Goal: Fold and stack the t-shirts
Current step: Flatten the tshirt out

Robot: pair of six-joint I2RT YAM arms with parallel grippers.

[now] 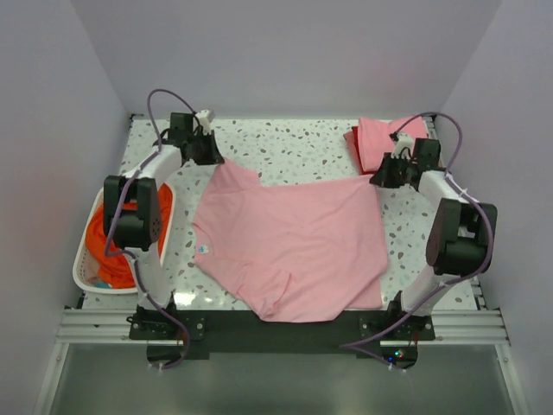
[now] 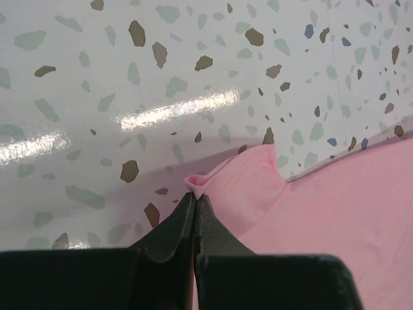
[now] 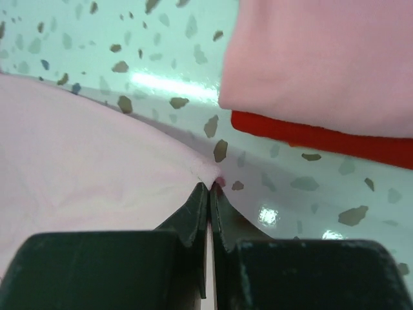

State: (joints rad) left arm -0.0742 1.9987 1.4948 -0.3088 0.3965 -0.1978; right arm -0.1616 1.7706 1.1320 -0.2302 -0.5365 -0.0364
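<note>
A pink shirt [image 1: 294, 246] lies spread flat across the middle of a speckled tabletop [image 1: 294, 143]. Its neck, with a small white label [image 1: 203, 248], points toward the left edge, and its lower part reaches the near edge. The left pincer [image 2: 195, 200] is pressed together on a small raised fold at the shirt's far left tip. The right pincer [image 3: 210, 188] is likewise closed, pinching the shirt's far right corner above the tabletop. In the far right corner of the tabletop a folded pink shirt [image 1: 384, 134] rests on top of a red shirt [image 1: 352, 143], just beyond the right pincer and apart from the spread shirt. A white basket [image 1: 86, 277] stands at the left edge, holding an orange shirt [image 1: 99, 238].
</note>
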